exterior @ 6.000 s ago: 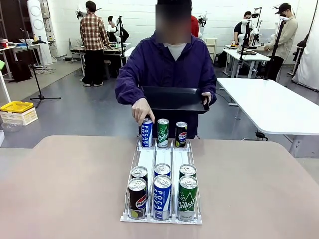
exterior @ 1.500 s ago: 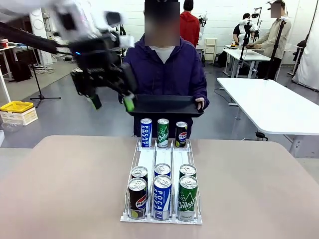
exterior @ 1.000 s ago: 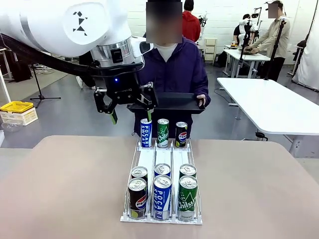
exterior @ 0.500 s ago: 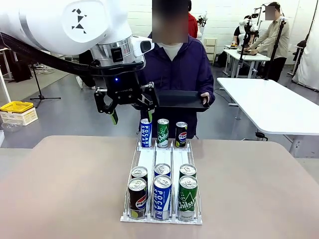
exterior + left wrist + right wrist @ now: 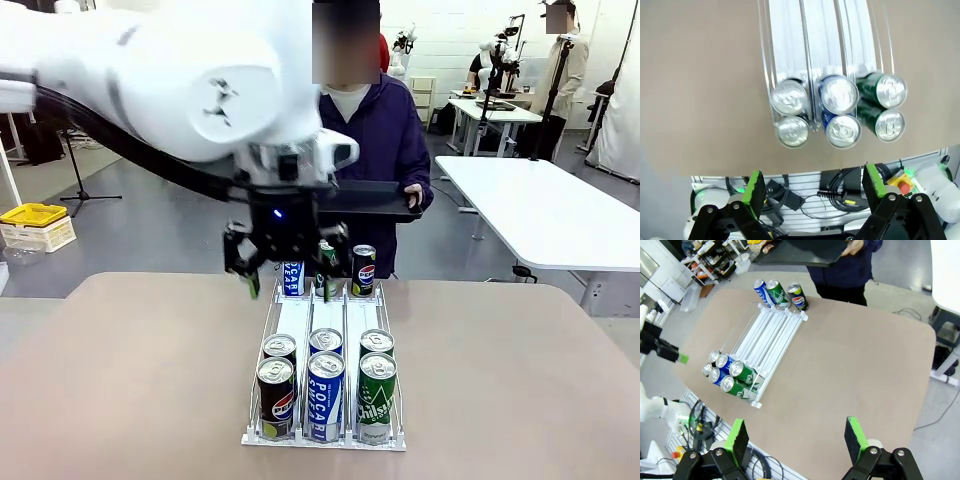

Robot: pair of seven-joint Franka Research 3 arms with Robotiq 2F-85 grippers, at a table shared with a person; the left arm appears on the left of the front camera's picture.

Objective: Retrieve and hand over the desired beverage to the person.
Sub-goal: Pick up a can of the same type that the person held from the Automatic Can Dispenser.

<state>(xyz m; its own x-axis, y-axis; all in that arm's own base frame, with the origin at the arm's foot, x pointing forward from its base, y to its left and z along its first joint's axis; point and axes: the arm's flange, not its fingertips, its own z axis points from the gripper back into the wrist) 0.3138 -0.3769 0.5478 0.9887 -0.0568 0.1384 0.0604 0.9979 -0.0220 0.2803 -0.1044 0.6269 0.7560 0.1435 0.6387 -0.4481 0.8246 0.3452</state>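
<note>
Your left gripper is spread wide open with nothing between its green pads. It hangs high above the near end of the rack, well short of the far blue can and green can. It touches neither of them. Your right gripper is wide open too, empty, high above the table.

The drinks are slim metal cylinders with shiny silver tops. Three stand at the rack's far end, the Pepsi can among them, and six cans sit packed at the near end. The rack is white with three lanes and thin wire rails. The table top is matte tan. The person stands at the far side holding a flat black tray.
</note>
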